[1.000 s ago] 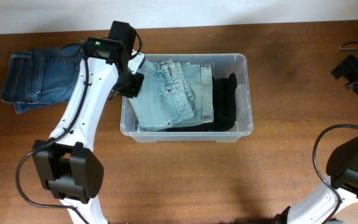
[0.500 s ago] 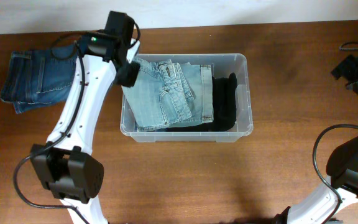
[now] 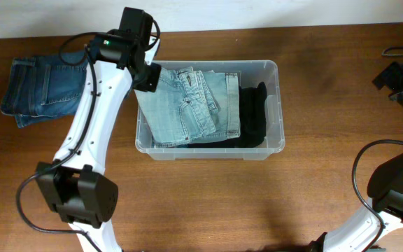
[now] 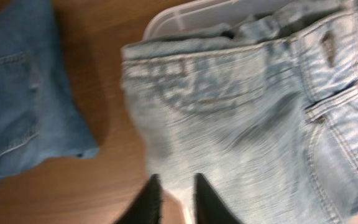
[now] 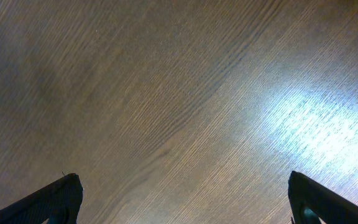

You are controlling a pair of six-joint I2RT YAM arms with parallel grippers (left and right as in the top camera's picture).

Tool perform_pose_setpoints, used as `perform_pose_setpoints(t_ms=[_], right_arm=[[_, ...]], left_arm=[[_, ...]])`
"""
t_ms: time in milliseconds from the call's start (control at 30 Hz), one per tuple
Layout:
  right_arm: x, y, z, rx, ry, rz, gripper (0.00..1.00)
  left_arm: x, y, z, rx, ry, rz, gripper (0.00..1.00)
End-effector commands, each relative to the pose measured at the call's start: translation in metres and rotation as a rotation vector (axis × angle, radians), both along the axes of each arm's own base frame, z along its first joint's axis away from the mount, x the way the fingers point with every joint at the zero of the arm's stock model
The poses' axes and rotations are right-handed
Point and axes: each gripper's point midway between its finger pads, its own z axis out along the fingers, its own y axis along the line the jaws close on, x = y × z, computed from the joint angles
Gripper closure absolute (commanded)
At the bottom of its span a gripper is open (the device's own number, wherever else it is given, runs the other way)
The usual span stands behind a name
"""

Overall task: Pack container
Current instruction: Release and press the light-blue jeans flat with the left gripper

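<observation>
Pale denim fills most of the container [image 3: 208,151], a clear bin sitting about midway on the table [image 3: 208,210]. Light jeans [image 3: 187,105] are folded across its 9 o'clock side. A black garment [image 3: 252,115] is packed along the 3 o'clock side. Dark jeans [image 3: 37,91] lie out on the wood, well apart at the bin's 9 o'clock, not yet packed.

L side: left gripper [image 3: 147,78] hangs over the bin's 10 o'clock corner, just above the light jeans. Wrist cam shows the fingers [image 4: 149,200] drawn near together w/ only a slim gap. The pic is blurred, so can't tell if a pinch of denim sits between them.

R side: right gripper [image 5: 182,190] is spread wide w/ nothing in it, only bare wood below.

Step in hand, as I read it: seating the light jeans. Their 9 o'clock edge looks to ride on the rim, not inside the wall.

To do it well:
- Press down & toward 3 o'clock so the fold slides in w/o bunching.
- Stay off the rim so the bin doesn't skid.
- Leave a flat top for 1 more pair.
- Lift straight up before swinging to 9 o'clock for the dark jeans.
</observation>
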Motion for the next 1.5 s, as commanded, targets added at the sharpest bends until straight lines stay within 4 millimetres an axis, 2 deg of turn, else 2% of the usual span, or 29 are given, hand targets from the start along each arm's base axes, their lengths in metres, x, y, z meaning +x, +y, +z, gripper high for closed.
perform_pose_setpoints(t_ms=[0, 33, 233, 500, 733, 1100, 1367, 1467], right_arm=[[-0.001, -0.003, -0.006, -0.005, 0.02, -0.01, 0.02], [-0.001, -0.003, -0.006, -0.005, 0.02, -0.01, 0.02], [-0.001, -0.003, -0.006, -0.005, 0.02, -0.01, 0.02], [-0.001, -0.003, -0.006, -0.005, 0.02, -0.01, 0.02], [-0.001, -0.003, -0.006, -0.005, 0.02, -0.01, 0.02], [-0.001, -0.003, -0.006, -0.005, 0.02, -0.01, 0.02], [-0.001, -0.003, -0.006, -0.005, 0.02, -0.01, 0.02], [-0.001, -0.003, -0.006, -0.005, 0.02, -0.01, 0.02]], left_arm=[[0.008, -0.016, -0.023, -0.071, 0.047, -0.003, 0.95], [0.009, -0.018, -0.028, -0.079, 0.055, -0.004, 0.99], [0.014, -0.032, -0.054, -0.107, 0.102, -0.028, 0.99], [0.01, -0.05, -0.102, -0.078, 0.202, -0.058, 0.99], [0.004, -0.081, -0.131, -0.061, 0.239, -0.12, 0.99], [-0.009, -0.13, -0.148, -0.058, 0.242, -0.22, 0.99], [-0.022, -0.169, -0.147, -0.053, 0.215, -0.321, 0.99], [-0.022, -0.171, -0.144, -0.009, 0.194, -0.334, 0.99]])
